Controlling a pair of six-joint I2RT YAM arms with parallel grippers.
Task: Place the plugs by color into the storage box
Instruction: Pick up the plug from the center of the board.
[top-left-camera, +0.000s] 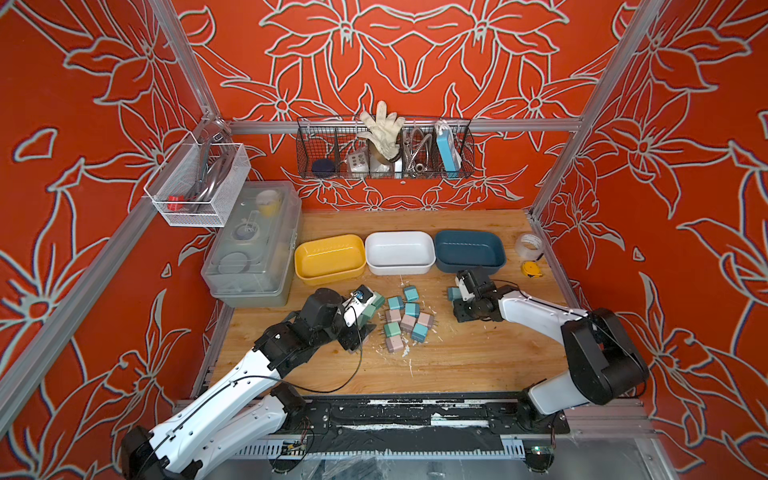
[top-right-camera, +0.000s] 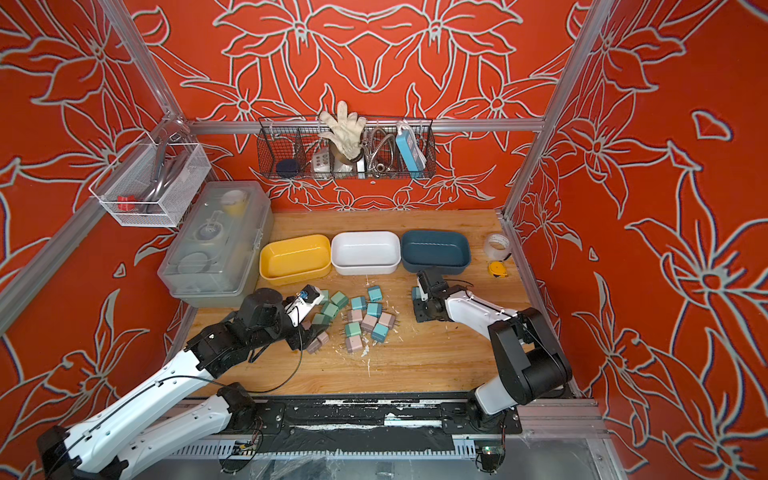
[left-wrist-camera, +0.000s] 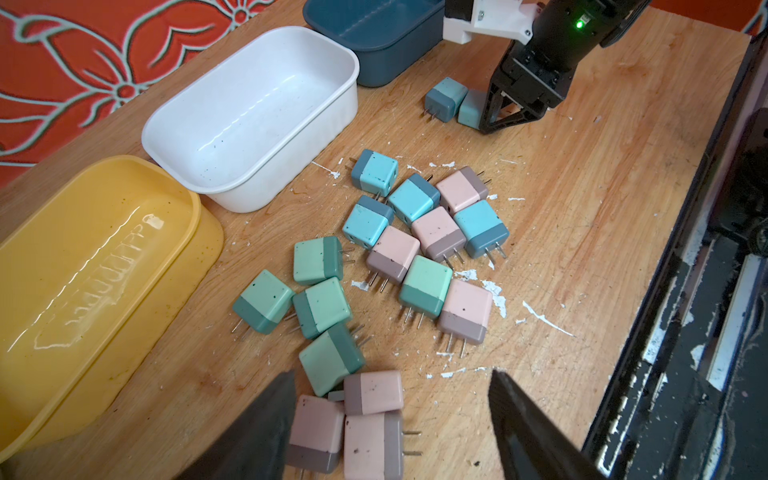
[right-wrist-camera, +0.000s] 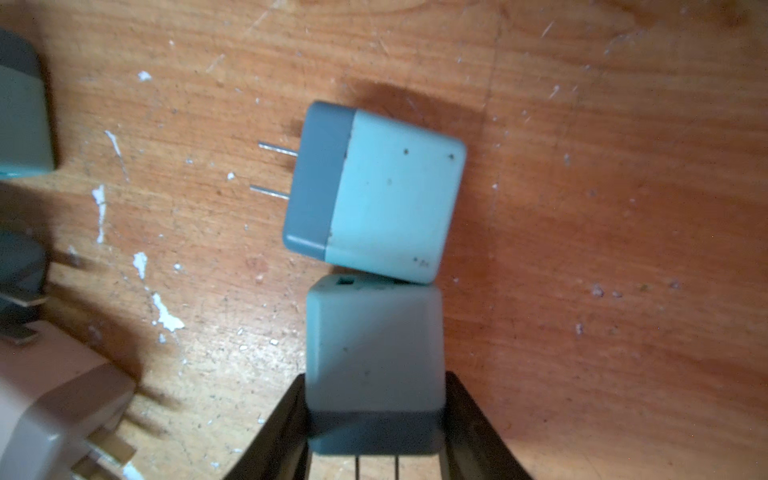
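While right claw (right-wrist-camera: 376, 378) grips blue plug (right-wrist-camera: 374, 349), left claw (left-wrist-camera: 390, 374) gapes: six blue, seven pink, five green.

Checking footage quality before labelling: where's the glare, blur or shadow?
Left wrist view: glare streaks on the yellow bin, fingers of the left pincer blurred. Right wrist view: soft overall, shadow across the light blue plug in the right pincer. Both top views: evenly lit.

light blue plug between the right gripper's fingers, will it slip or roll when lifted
Likely rigid: the light blue plug is a hard-looking plastic cube, and the right gripper sits against two flat sides, so slipping seems unlikely. Its flat faces should keep it from rolling. It touches a second blue plug, which may get nudged as it lifts.
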